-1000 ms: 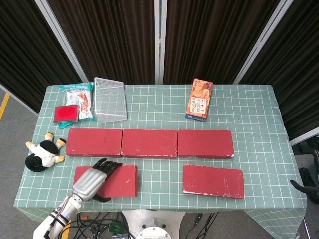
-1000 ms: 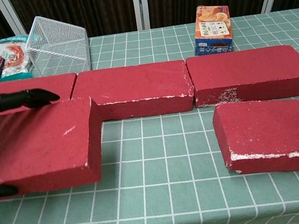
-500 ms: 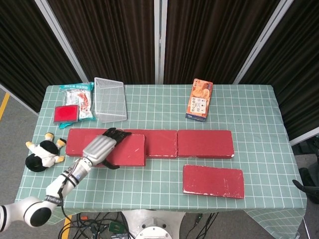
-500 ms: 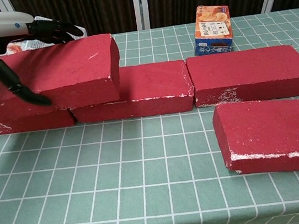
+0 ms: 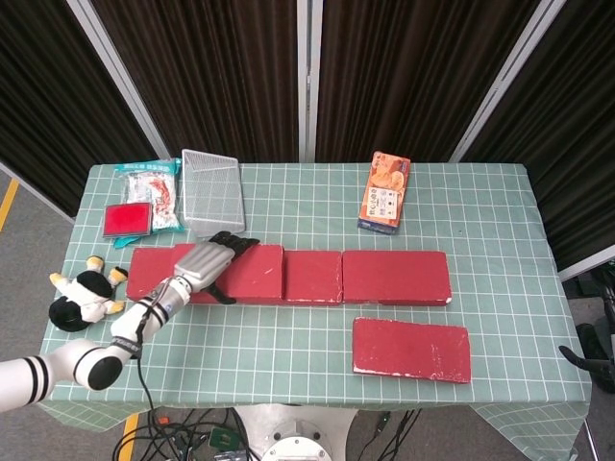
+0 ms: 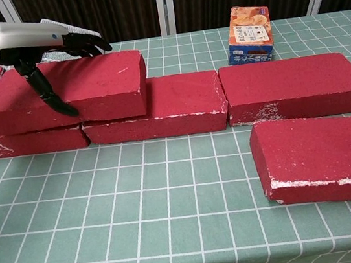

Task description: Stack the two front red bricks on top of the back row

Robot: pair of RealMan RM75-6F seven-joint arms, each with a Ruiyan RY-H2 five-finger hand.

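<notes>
The left hand [image 6: 47, 54] clamps one red brick [image 6: 72, 90], fingers over its top and thumb down its near face, holding it on the back row [image 5: 384, 277] where it spans the left and middle bricks. The second front brick [image 5: 411, 350] lies flat toward the right front of the table, apart from the row. The right hand is open and empty at the right edge. The green checked tablecloth [image 5: 288, 355] is bare left of that brick, between the row and the near edge. Behind the row sit a wire basket [image 5: 211, 190], snack packets [image 5: 149, 192], and an orange box [image 5: 384, 192]. A plush toy [image 5: 85, 296] lies at the left edge. Dark curtains [image 5: 211, 67] close the back.
</notes>
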